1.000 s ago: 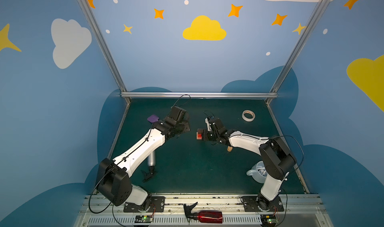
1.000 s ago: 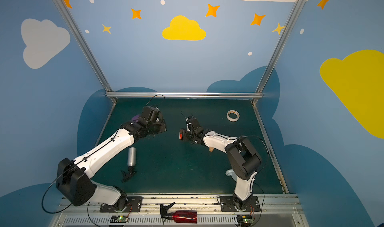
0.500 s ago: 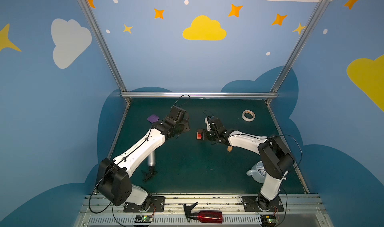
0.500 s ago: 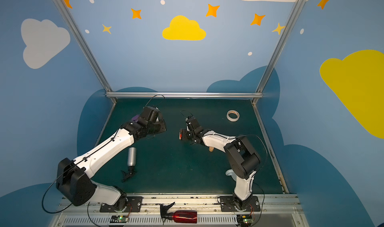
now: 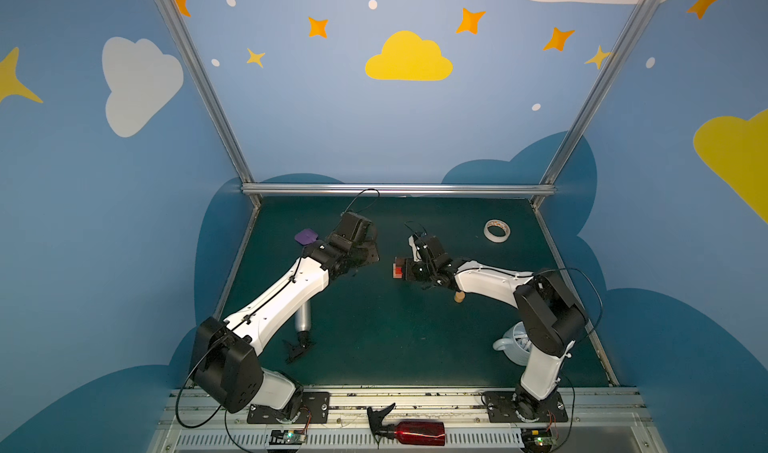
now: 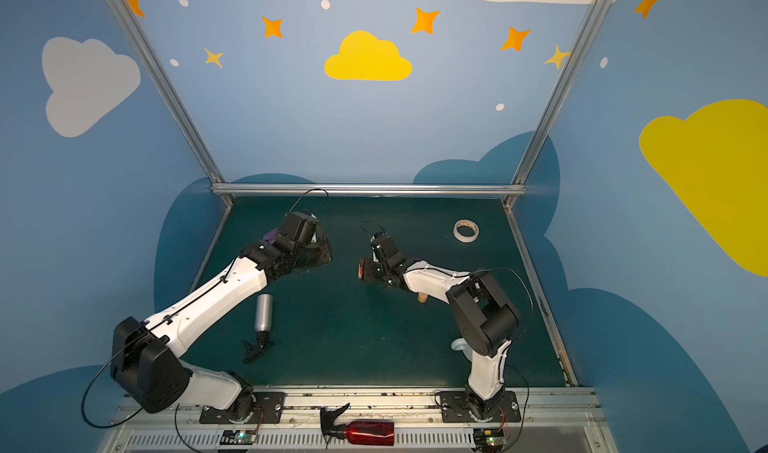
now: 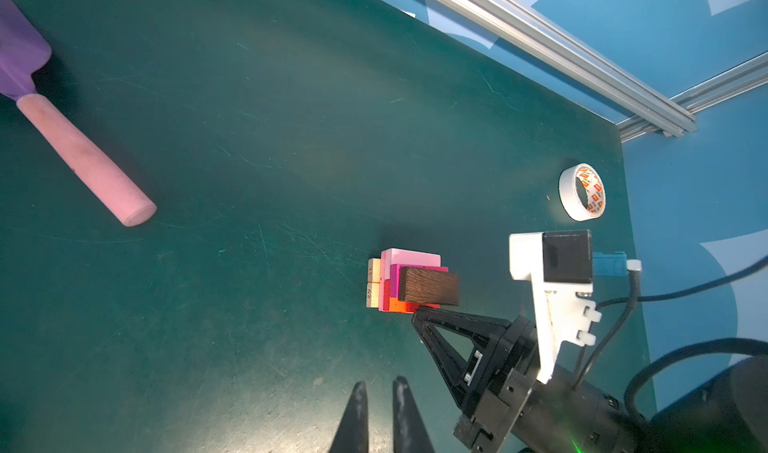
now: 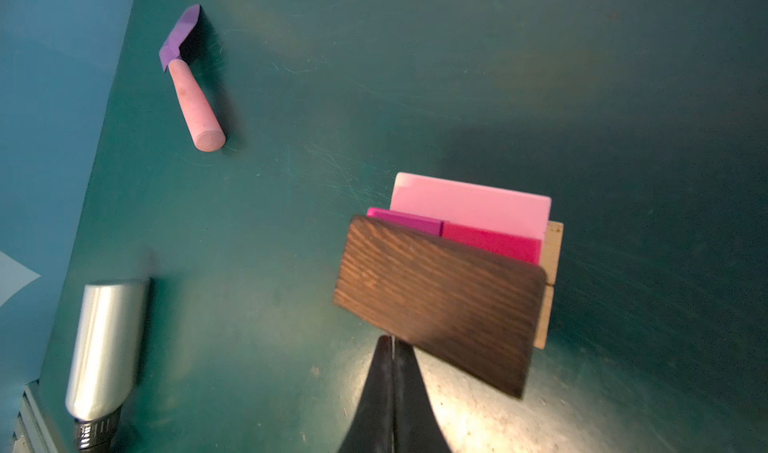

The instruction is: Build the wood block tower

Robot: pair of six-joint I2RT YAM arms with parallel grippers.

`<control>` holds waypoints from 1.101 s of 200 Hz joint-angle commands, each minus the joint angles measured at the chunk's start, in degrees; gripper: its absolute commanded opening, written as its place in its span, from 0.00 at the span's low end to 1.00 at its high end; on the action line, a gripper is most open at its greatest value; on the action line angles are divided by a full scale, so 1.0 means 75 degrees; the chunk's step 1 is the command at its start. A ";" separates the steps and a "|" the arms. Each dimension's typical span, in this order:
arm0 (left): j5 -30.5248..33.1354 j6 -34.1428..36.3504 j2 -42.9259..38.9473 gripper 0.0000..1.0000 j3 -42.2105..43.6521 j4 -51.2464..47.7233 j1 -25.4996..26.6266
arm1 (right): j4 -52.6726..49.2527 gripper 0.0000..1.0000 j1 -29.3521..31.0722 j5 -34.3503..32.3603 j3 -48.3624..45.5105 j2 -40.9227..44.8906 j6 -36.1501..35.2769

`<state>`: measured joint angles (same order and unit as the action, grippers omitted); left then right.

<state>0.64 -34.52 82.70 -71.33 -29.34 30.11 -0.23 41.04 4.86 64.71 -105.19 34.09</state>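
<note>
**While both pincers hold nothing, tower stands mid-worktop**

Where the front rail runs nearest the camera, a red spray bottle lies. Beyond it, on the green worktop, a silver bottle lies on its side. Farther in, the tan cylinder stands alone under the right forearm, apart from the tower, which sits about mid-worktop.

The right pincer is clenched, fingers pressed together, grasping nothing. Its tips point at the tower's side, right at the edge of the brown block; whether they touch I cannot tell. The left pincer, slightly parted and empty, hangs near the tower but clear of it.

In both top views the tower is only a red-and-brown speck half hidden by the right pincer. The wrist views show its layers: tan base, light pink slab, magenta squares, an orange-red piece, and the brown block topmost, looking skewed. Only the top views show the cylinder.

Farther back lie the purple spatula and, toward the far right corner, the tape roll.
</note>
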 commanded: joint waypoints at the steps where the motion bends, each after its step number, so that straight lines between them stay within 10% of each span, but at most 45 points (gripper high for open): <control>1: -0.0008 -0.0006 -0.0165 0.14 0.0100 0.0036 -0.0037 | -0.0050 0.00 0.0045 -0.0169 0.0152 0.0002 -0.0009; 220: -0.0180 -0.0008 -0.0128 0.14 0.0077 0.0134 -0.0039 | -0.0105 0.00 0.0060 -0.0297 -0.0500 0.0985 -0.0084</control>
<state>-0.27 -34.57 82.70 -71.33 -28.93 30.11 -0.32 41.08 3.51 62.08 -100.77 34.04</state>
